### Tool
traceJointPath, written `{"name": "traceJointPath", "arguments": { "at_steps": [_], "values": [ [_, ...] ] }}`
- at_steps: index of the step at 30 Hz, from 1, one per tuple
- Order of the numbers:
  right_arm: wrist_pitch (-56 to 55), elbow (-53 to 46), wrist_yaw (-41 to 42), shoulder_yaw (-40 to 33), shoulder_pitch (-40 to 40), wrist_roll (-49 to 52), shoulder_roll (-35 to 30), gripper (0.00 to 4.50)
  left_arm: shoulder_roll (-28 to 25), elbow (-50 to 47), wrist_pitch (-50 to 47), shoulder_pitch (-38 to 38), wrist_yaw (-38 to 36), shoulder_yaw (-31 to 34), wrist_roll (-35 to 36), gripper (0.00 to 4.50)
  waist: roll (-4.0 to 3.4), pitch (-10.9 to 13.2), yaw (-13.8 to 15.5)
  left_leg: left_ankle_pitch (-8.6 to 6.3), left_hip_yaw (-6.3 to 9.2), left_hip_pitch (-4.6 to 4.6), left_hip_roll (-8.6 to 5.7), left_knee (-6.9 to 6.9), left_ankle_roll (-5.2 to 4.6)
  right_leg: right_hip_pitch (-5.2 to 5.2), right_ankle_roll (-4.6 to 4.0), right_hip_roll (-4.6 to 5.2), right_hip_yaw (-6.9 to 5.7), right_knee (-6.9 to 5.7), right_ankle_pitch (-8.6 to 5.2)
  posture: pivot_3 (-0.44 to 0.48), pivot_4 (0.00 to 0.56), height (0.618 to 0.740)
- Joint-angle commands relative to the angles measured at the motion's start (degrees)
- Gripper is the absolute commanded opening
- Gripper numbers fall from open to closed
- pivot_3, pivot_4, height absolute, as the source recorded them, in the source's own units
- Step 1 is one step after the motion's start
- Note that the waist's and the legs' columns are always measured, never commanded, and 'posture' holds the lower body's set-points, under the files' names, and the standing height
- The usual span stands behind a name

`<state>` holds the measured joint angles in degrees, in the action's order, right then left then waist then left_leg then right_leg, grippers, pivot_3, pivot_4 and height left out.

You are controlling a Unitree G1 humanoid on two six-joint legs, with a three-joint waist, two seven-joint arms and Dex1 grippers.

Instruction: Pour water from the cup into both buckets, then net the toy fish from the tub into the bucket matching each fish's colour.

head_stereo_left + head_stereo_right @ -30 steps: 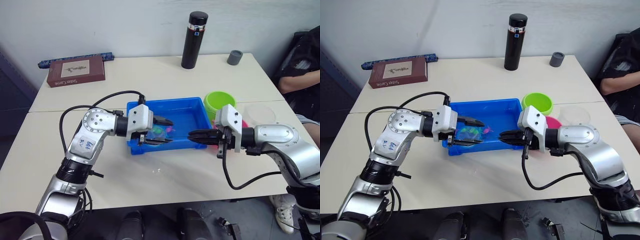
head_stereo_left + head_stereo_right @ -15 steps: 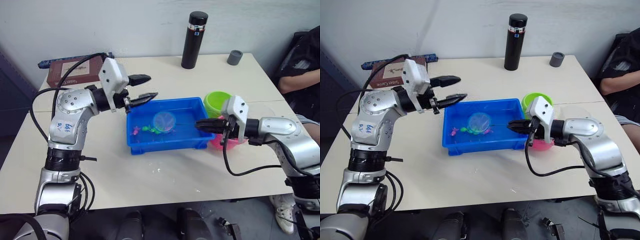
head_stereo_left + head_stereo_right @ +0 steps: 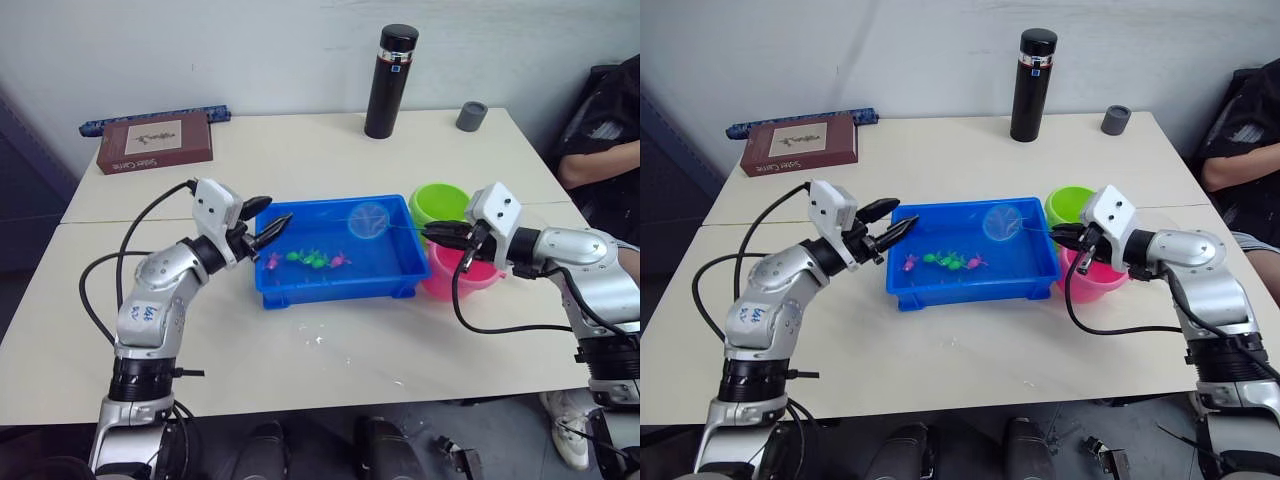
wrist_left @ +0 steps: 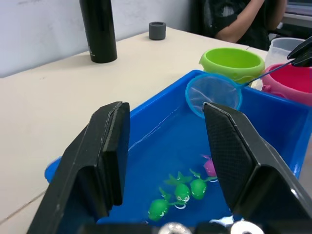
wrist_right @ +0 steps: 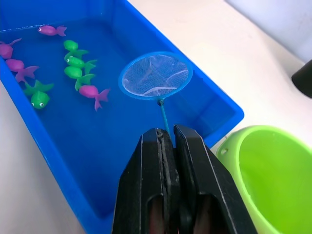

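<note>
Writing on the brown box at the desk's far left corner is too small to read. Compared with a moment ago, the left pincer has moved to the tub's left rim, fingers apart and empty. The right pincer, clamped on the net's handle, has drawn back over the pink bucket, moving the hoop away from the toy fish.

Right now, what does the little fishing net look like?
The net is a small round hoop with a blue rim and pale see-through mesh, on a thin blue handle. The right claw is shut on the handle. The hoop hangs empty over the far part of the blue tub, above the water, away from the fish.
</note>
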<state>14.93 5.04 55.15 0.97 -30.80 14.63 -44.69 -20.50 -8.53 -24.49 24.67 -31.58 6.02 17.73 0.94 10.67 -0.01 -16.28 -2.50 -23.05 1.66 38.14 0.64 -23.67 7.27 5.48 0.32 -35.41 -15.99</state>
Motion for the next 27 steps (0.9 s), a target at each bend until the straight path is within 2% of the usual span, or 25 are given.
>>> {"name": "traceJointPath", "arguments": {
  "at_steps": [1,13,20,21,24,27],
  "values": [
    [-1.39,-1.14,-0.25,-1.02,0.87,-0.19,0.7,0.0,1.05,-4.2,-0.09,-2.47,2.18,-0.38,0.46,2.65,0.0,0.0,-0.04,0.0,0.0,0.0,0.0,0.0,0.0,0.0,0.0,0.0,0.0,-0.01,0.0,0.0,0.15,0.74],
    [-4.62,2.24,0.58,0.06,0.99,-2.24,2.04,0.0,0.23,-13.25,-0.41,-12.14,2.59,-2.17,0.1,2.65,0.0,0.0,-0.14,0.0,-0.01,0.05,0.01,-0.02,0.01,0.0,-0.02,0.0,0.01,0.21,-0.01,0.0,0.15,0.74],
    [-6.55,5.49,1.43,0.54,-0.37,-3.58,2.77,0.0,-0.87,-19.36,-2.74,-17.29,3.25,-1.54,2.2,2.65,0.0,0.0,-0.16,0.0,-0.01,0.09,0.02,-0.05,0.01,0.02,-0.03,0.02,0.02,0.22,-0.01,0.0,0.15,0.74],
    [-6.68,5.84,1.57,0.59,-0.62,-3.72,2.9,0.0,-0.48,-20.0,-2.94,-17.82,3.73,-1.17,2.6,3.18,0.0,0.0,-0.17,0.0,-0.01,0.09,0.01,-0.05,0.01,0.02,-0.03,0.04,0.03,0.22,0.0,0.0,0.15,0.74],
    [-6.99,6.38,2.05,0.74,-0.89,-3.99,3.16,0.0,-0.5,-21.21,-3.4,-19.08,4.59,-1.38,2.44,4.37,0.0,0.0,-0.16,-0.01,0.0,0.1,0.02,-0.06,0.01,0.02,-0.03,0.03,0.02,0.22,0.0,0.0,0.15,0.74],
    [-7.12,6.57,2.56,1.21,-0.86,-4.3,3.53,0.0,-0.61,-22.3,-3.16,-21.66,5.16,-2.62,1.51,4.45,0.0,0.0,-0.15,-0.01,-0.01,0.1,0.01,-0.06,0.01,0.03,-0.03,0.04,0.03,0.22,0.0,0.0,0.15,0.74]
  ]
}}
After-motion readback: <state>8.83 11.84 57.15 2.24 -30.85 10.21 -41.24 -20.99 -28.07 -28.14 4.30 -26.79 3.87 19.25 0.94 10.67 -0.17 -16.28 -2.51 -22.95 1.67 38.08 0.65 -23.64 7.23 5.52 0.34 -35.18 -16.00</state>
